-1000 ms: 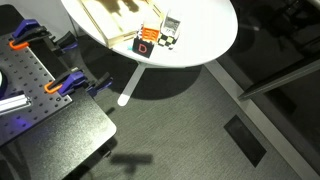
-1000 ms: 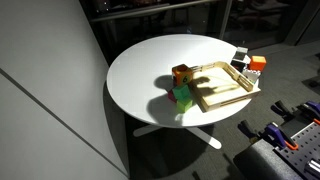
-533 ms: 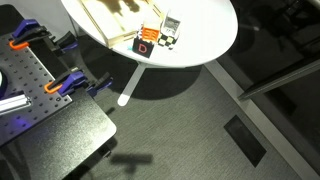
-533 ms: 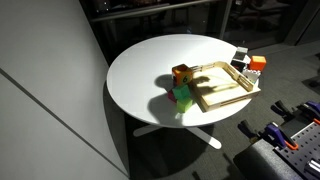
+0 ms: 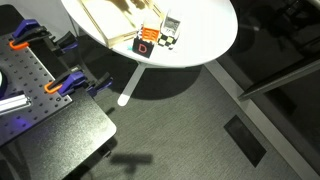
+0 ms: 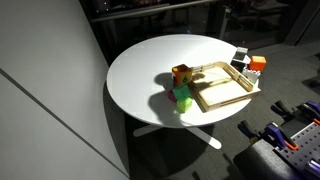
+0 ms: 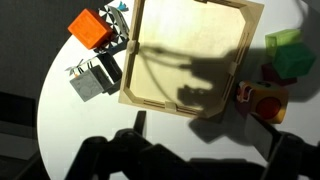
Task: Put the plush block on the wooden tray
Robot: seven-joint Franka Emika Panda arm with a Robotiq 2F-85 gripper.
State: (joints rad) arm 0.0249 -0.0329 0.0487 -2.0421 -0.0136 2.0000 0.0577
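The plush block (image 7: 262,100) is a small orange cube with a yellowish patch. It sits on the white table just outside the wooden tray's (image 7: 190,55) corner, and also shows in an exterior view (image 6: 181,74). The pale tray shows in both exterior views (image 6: 225,88) (image 5: 100,15) and holds nothing. My gripper (image 7: 205,135) shows only in the wrist view, dark at the bottom edge. Its fingers (image 7: 139,122) stand wide apart and hold nothing, above the table just off the tray's near rim. Its shadow falls across the tray.
A green block (image 7: 288,52) (image 6: 183,97) sits beside the plush block. A dark cube with a red mark (image 5: 147,43), an orange block (image 7: 90,27) (image 5: 152,31) and a grey item (image 7: 85,84) lie off the tray's other side. The round table's edge (image 6: 125,100) is close.
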